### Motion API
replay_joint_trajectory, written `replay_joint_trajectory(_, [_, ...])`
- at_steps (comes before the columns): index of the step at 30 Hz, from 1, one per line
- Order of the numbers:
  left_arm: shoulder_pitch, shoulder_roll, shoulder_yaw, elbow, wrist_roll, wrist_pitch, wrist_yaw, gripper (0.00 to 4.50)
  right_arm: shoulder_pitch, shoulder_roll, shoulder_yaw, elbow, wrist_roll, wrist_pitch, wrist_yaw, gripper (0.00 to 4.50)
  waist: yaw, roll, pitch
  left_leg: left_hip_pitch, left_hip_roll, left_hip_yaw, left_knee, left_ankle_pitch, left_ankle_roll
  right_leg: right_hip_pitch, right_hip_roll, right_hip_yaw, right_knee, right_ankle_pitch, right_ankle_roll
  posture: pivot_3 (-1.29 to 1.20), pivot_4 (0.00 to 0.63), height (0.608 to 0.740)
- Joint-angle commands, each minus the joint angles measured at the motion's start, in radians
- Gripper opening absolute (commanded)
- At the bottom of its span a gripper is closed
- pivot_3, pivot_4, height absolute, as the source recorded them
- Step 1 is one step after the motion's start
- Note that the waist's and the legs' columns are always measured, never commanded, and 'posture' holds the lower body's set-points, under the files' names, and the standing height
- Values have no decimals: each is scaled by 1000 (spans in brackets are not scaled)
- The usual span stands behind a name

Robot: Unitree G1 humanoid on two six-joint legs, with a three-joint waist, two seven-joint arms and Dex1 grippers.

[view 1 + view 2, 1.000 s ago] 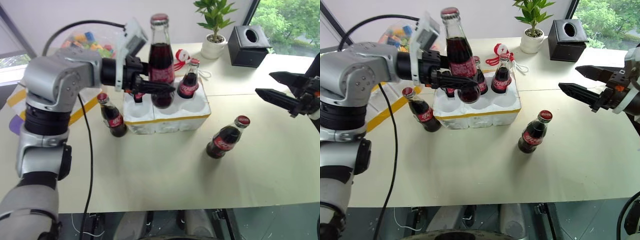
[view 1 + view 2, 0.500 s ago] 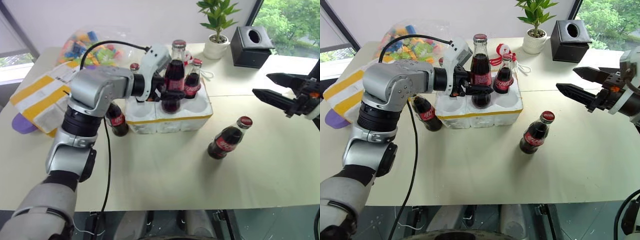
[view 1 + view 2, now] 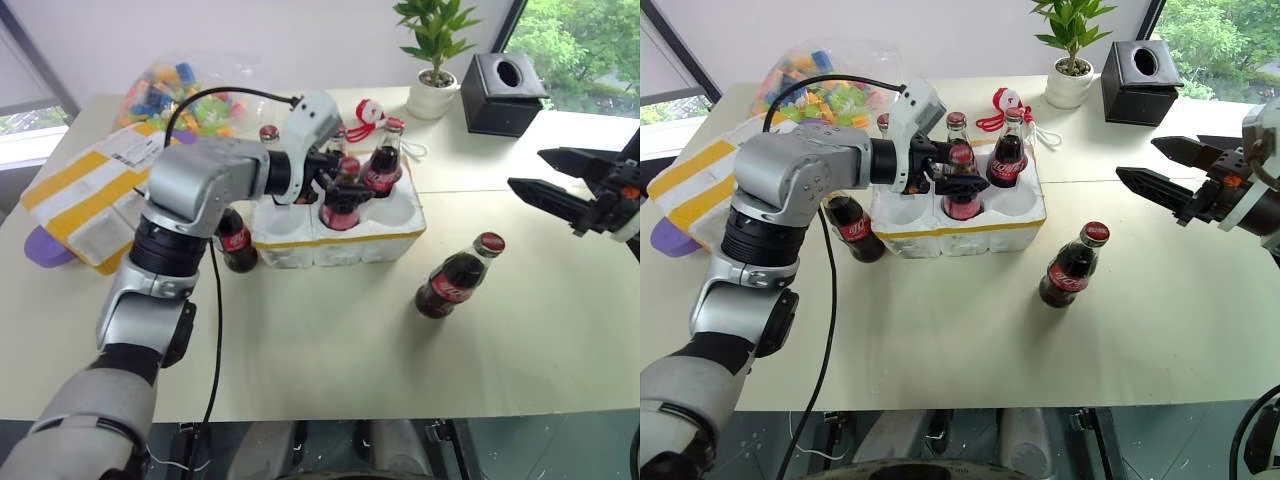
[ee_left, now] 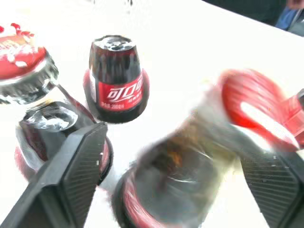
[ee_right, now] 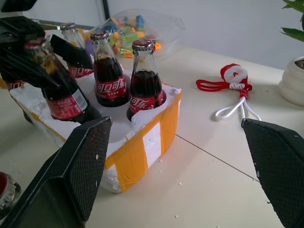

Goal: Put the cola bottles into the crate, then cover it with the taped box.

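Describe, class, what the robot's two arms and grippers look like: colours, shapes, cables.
The left arm is built of rounded silver-grey shells with black joint rings; a black cable loops along it. Near its wrist sits a white block. Each gripper, left and right, has two long black tapering fingers with ribbed inner pads.

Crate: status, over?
Left claw open around the bottle now seated in a front well of the crate. Right claw open, empty. Two bottles on the table outside the crate.
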Motion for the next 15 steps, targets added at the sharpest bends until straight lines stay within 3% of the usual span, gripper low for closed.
replay_joint_trajectory(1, [-80,72,106,-38,-84,32,-78,4409,-23,-21,-24,-20,6,-17,9,4500,-1,0,0,0,0,0,0,0,0,0,0,0,0,0,0,0,150,732])
replay_joint_trajectory(9, [-181,417,241,16,-237,55,-397,4409,-61,-19,18,19,-15,-34,31,4500,-10,1,0,0,0,0,1,0,0,0,1,0,1,0,0,0,150,732])
replay_joint_trajectory(11, [-160,522,241,11,-253,53,-487,4409,-72,-17,30,30,-22,-40,39,4500,-12,0,0,0,0,0,1,0,0,0,1,0,1,0,0,0,150,732])
replay_joint_trajectory(15, [30,755,244,-53,-223,-56,-670,4409,-91,-20,54,51,-34,-53,62,4500,-24,2,-1,0,0,0,1,0,0,0,0,0,1,0,0,0,150,732])
